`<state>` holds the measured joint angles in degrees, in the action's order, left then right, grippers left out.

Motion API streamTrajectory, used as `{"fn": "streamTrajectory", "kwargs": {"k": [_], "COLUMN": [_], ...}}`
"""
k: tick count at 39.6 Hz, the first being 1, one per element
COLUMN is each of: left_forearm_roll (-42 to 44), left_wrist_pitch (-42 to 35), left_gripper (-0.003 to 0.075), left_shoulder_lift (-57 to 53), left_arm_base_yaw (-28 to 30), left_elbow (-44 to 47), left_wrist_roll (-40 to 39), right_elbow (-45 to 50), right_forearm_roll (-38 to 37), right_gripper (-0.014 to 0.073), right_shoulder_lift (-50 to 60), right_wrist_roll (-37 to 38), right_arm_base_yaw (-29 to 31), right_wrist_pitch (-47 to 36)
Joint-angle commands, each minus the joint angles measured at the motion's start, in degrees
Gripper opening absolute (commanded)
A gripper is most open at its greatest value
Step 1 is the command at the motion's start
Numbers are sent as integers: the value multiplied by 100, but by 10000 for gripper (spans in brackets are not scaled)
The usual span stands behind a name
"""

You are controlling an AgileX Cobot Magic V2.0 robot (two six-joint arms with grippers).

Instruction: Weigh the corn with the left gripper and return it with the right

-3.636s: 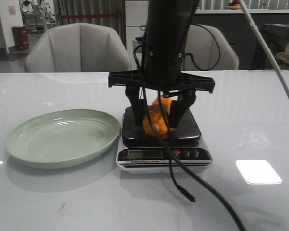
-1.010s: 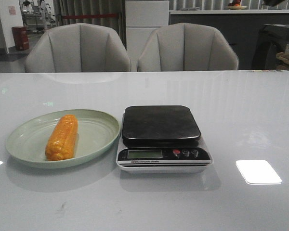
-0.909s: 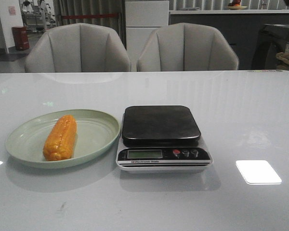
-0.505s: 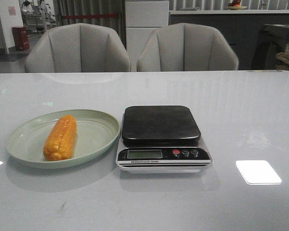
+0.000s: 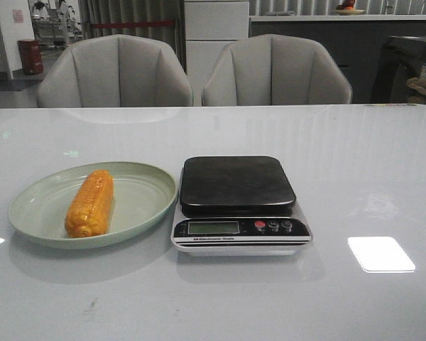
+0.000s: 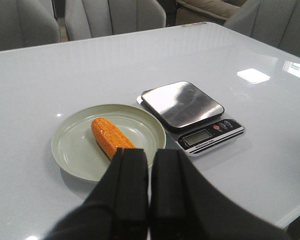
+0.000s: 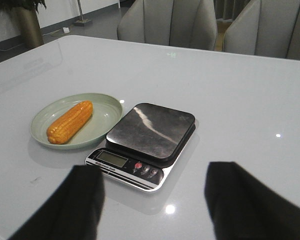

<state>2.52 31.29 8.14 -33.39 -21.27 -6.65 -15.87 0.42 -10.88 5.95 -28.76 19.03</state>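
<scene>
One corn [image 5: 89, 203] lying lengthwise in green plate [image 5: 143, 207], just beside scale [image 5: 238, 204] on white surface [image 5: 355, 170]. Left tool [image 6: 148, 187] pressed together, holding nothing — right tool [image 7: 152, 200] spread wide, well apart from corn.

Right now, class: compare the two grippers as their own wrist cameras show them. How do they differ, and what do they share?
The left gripper has its fingers pressed together, shut on nothing; the right gripper has its fingers spread wide apart, open. The left hangs nearer the plate holding the corn; the right faces the scale. Both are black, empty and clear of the table.
</scene>
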Motion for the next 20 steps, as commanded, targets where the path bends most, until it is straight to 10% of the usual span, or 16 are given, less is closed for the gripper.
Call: {"fn": "streamTrajectory", "kwargs": {"k": [1,3,20], "left_forearm_roll": [3,3,3], "left_wrist_pitch": [-434,-434,-434], "left_gripper": [113,113,113], "left_shoulder_lift": [66,66,66], "left_arm_base_yaw": [-1,-1,-1], "left_elbow": [-152,-152,-152], "left_wrist_roll": [-10,-10,-10], "right_elbow": [-158,-158,-158], "right_forearm_roll": [-89,-90,-85], "right_gripper": [297,115,166], "right_shoulder_lift": [-41,-41,-41], "right_wrist_roll": [-64,-64,-64], "right_arm_base_yaw": [30,30,30], "right_wrist_pitch": [-545,-534,-528]}}
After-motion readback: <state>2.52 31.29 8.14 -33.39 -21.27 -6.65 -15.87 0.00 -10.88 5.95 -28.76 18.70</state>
